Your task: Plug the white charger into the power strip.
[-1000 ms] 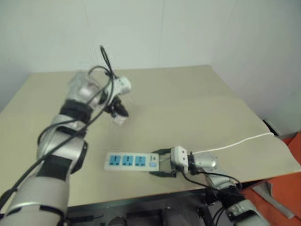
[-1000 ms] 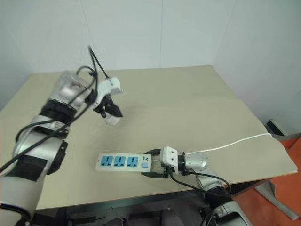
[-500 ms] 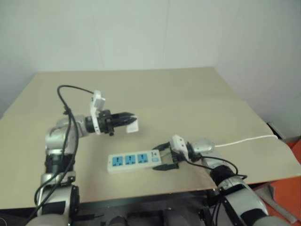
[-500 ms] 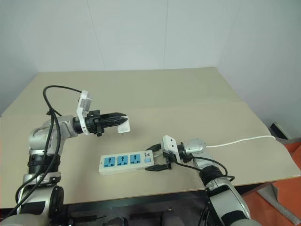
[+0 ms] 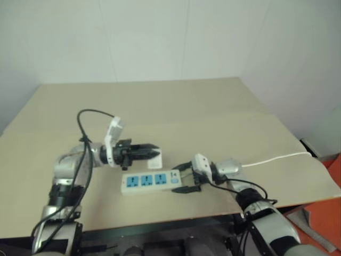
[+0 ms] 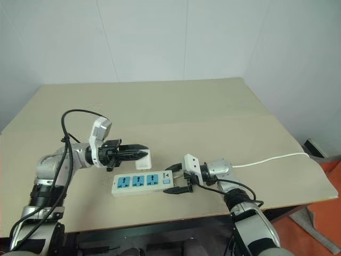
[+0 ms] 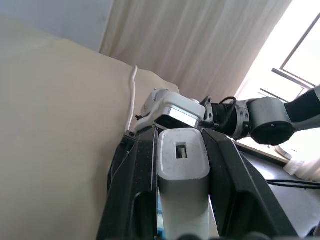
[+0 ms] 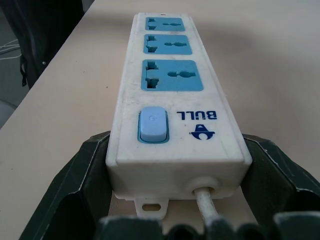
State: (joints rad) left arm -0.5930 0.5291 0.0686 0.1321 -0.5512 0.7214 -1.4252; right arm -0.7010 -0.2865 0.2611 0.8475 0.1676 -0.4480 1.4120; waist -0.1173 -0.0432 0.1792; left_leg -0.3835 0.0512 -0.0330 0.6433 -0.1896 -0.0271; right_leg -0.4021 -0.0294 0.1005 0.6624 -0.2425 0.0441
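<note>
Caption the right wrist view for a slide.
Right gripper straddles the switch end of the power strip, three blue sockets empty, on the table.

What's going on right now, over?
Left gripper shut on white charger, above power strip. Right gripper around strip's switch end. Sockets unblocked.

- The table (image 6: 213, 106) in front of me is beige and flat, with a faint seam across it.
- At twelve o'clock stands a white wall (image 6: 160, 42).
- At four o'clock lies orange floor (image 6: 325, 229).
- Pale curtains (image 7: 200, 45) hang beyond the table.
</note>
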